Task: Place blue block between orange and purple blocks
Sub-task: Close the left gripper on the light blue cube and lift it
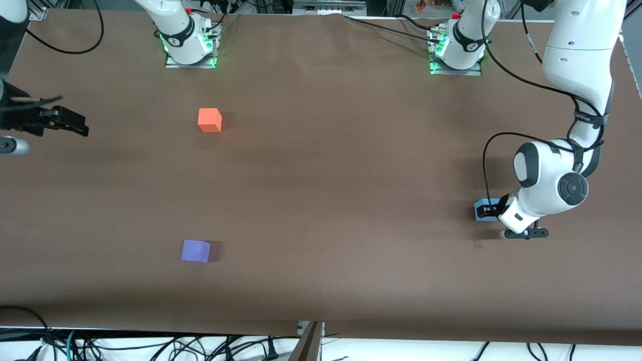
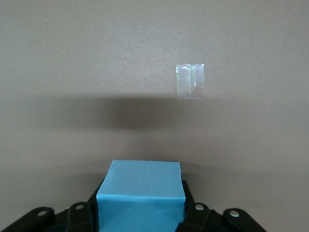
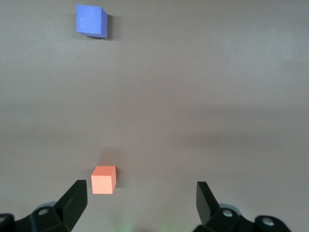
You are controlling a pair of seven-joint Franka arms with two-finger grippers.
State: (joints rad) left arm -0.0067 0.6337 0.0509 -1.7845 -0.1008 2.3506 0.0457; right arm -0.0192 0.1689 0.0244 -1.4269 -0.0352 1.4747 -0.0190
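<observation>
Left gripper (image 1: 487, 210) is clamped on the blue block (image 1: 482, 209), a plain sky-blue cube sitting square near the table's left-arm edge. Right gripper (image 1: 75, 125) waits, fingers wide.

Left pincer (image 1: 485, 210) partly hides blue block (image 1: 482, 206).

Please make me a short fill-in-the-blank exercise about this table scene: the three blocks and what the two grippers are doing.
1. The left gripper has its fingers shut on the ____ block.
2. The purple block lies ____ to the front camera than the orange block.
3. The right gripper waits with its fingers ____.
4. The blue block sits toward the ____ arm's end of the table.

Missing words: blue; nearer; open; left
</observation>
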